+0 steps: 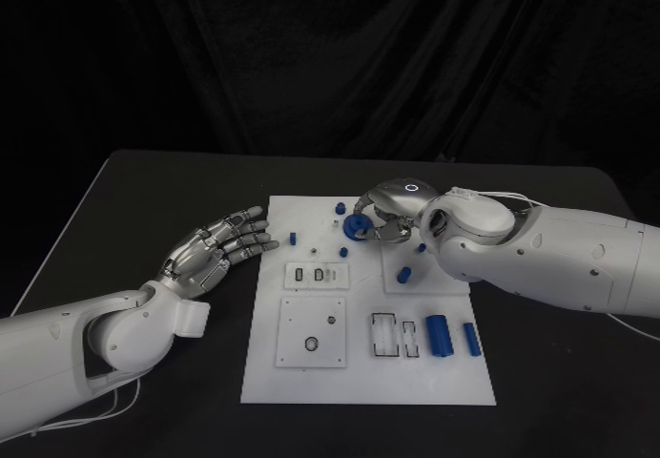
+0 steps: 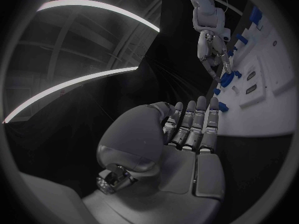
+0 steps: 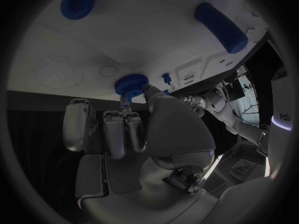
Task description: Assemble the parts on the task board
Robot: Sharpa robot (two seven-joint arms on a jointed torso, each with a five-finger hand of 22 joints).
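At the left of the head view the left hand [image 1: 214, 248] lies flat over the black table [image 1: 152, 191], fingers spread and pointing toward the board's left edge, holding nothing; its fingertips stop just short of the white task board [image 1: 276, 382], near a small blue peg [image 1: 293, 236] standing at that edge.

Moving right, the board carries white inset blocks at its middle and, toward lower right, two blue cylinders [image 1: 441, 334] lying side by side with their long axes running up and down the frame. A few more small blue pieces stand along the upper part.

At upper centre-right the right hand [image 1: 385, 215] comes in from the right edge and pinches a blue round knob-like part [image 1: 358, 226] between thumb and fingertips. In the right wrist view the part [image 3: 131, 84] sits just at the fingertips, close to the board surface; I cannot tell whether it touches. The right hand is plainly the one nearer the work, so seating this piece looks like its job.
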